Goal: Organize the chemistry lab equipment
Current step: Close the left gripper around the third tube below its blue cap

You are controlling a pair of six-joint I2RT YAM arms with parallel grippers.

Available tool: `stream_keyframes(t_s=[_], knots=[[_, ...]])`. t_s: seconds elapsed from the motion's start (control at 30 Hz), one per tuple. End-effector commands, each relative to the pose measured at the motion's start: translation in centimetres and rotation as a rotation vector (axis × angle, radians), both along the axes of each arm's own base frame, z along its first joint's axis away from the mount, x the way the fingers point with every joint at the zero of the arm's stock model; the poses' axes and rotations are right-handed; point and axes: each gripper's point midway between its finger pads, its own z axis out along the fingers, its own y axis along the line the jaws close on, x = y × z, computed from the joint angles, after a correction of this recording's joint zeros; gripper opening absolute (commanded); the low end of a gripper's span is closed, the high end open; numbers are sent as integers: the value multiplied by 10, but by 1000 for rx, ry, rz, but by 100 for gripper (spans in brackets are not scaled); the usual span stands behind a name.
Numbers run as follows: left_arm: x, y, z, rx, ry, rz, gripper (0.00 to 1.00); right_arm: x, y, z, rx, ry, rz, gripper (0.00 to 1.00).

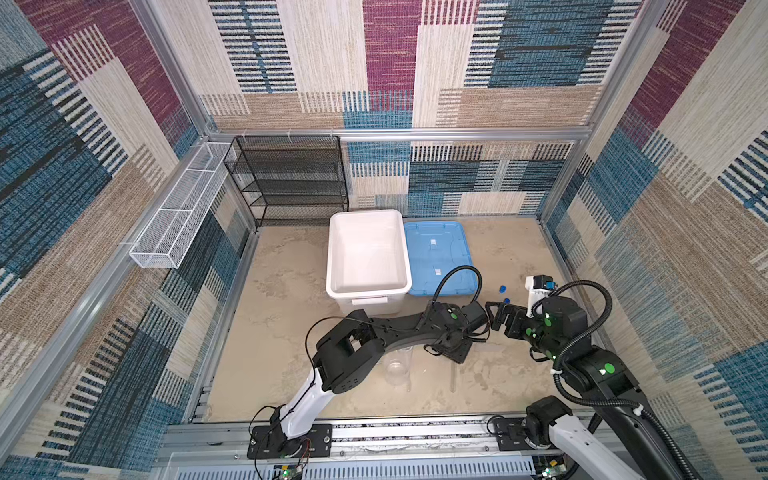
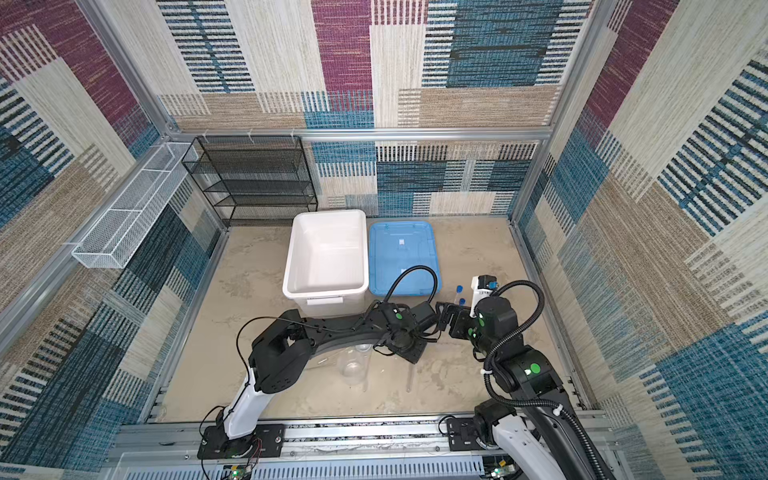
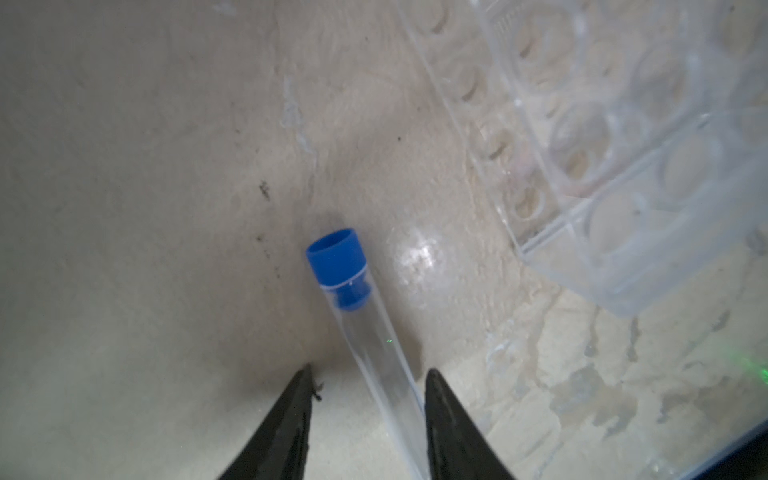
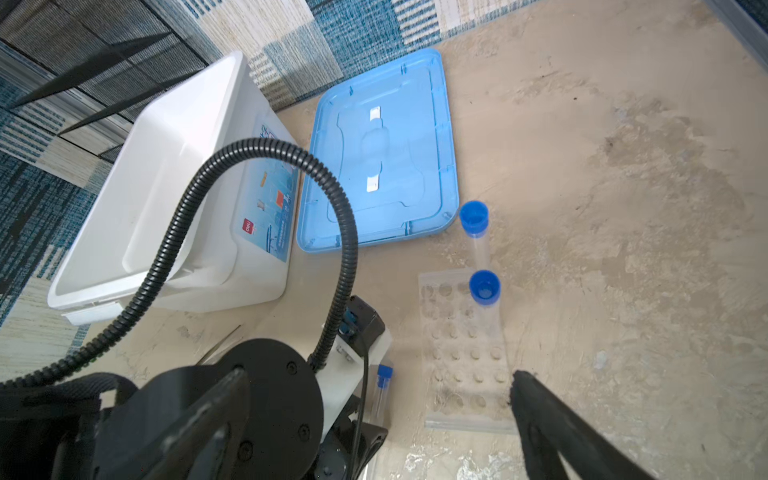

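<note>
Closing on a clear test tube (image 3: 376,353) between the left gripper (image 3: 368,419) fingers, you have one finger against the glass wall and a gap on the other side — it is not clamped yet. It sits just beside the clear tube rack (image 3: 615,166) on the table. Expect it light, smooth and slippery — fragile too; take it mid-barrel, below the blue cap (image 3: 336,257). The right gripper (image 4: 374,432) stands wide open, empty.

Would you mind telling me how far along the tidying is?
Done: two tubes stand in the rack. Under way: the third tube lies between the left gripper's jaws, not yet gripped. Left: the beaker is on the table; the bin looks empty.
</note>
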Motion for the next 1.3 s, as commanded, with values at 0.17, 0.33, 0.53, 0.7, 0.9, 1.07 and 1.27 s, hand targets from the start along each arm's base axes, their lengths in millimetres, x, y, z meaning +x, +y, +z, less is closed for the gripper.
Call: stream_keyframes(t_s=[0.17,0.33,0.53,0.7,0.9,1.07,1.27], knots=[[-10,27,-13,100,22,8,36,3,3,7,7,-34,17,99],[-22,32,-18,111,66,8,31,3,3,5,5,-30,17,99],[-27,46,-18,160,82,19,30,2,4,5,11,-36,23,99],[-30,51,-27,164,87,20,30,2,5,7,16,-50,28,99],[-40,48,-36,153,124,29,29,-3,14,7,35,-33,81,99],[-41,47,-33,132,96,6,22,-10,17,29,48,-147,128,99],[-30,50,-28,156,67,15,21,-11,23,24,56,-108,159,99]])
